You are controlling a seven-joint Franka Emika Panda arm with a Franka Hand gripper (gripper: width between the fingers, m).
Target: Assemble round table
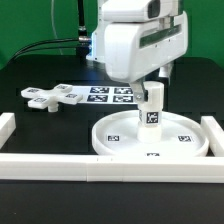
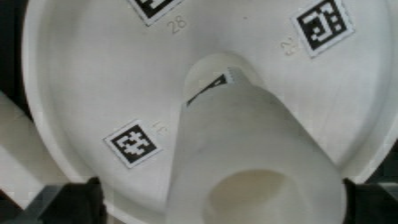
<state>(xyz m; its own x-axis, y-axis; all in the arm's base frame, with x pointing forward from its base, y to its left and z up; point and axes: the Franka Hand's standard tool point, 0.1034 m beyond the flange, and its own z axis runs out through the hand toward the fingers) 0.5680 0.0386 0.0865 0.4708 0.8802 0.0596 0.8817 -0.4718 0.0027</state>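
**Round table: post standing on the disc hub, claw right over it**

Room first. White rails box in the black desk (image 1: 50, 130): a front rail (image 1: 90, 168), one at the exterior view's left (image 1: 6, 128) and one at its right (image 1: 213, 135). The disc (image 1: 115, 140) lies just behind the front rail and close to the right one, so it's tight there. The open desk is on the exterior view's left, between the front rail and the cross piece (image 1: 52, 96).

The only labels are black-and-white square tags on the disc, post, cross piece and marker board (image 1: 110, 95). They're patterns, with small numbers printed beside those on the disc.

The post (image 1: 152, 112) stands upright on the middle of the disc. The claw (image 1: 152, 88) sits straight above it, with its fingers down around the post's top end. In the wrist view the post (image 2: 258, 140) is between the dark finger edges, with a clear gap on the left. They're not squeezing it, just loose around it. The cross piece lies flat, well apart from the claw, beside the marker board.
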